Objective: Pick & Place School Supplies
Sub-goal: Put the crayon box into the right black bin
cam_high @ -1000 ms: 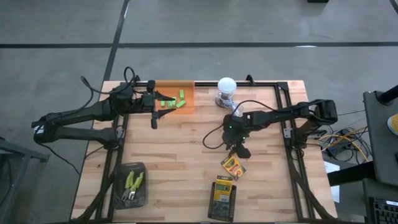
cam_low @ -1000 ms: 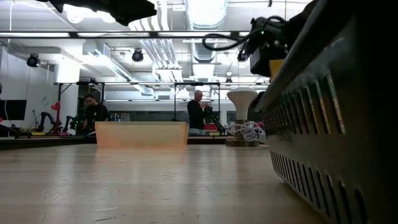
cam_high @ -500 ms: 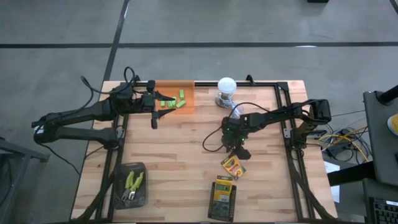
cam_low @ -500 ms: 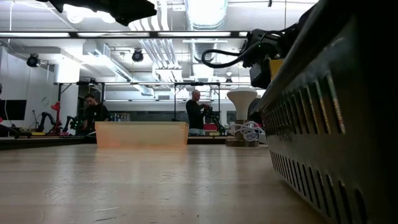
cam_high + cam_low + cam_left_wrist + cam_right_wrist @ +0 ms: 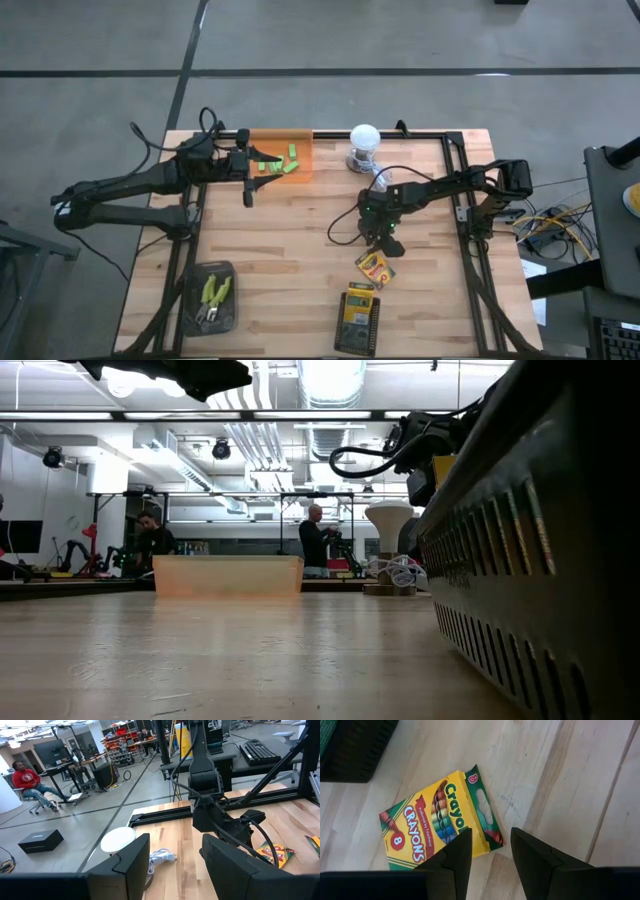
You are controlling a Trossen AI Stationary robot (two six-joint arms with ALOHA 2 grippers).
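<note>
One crayon box flat on table, beside black bin; right gripper just above, fingers parted, empty. Left gripper spread beside orange tray with green blocks. Bulb nearby.

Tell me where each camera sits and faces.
High: overhead, straight down on both arms and the crayon box.
Low: at table height, facing the orange bin; an arm overhead.
Left wrist: past the left gripper toward the right arm.
Right wrist: down past the right gripper onto the crayon box, shared with high.
</note>
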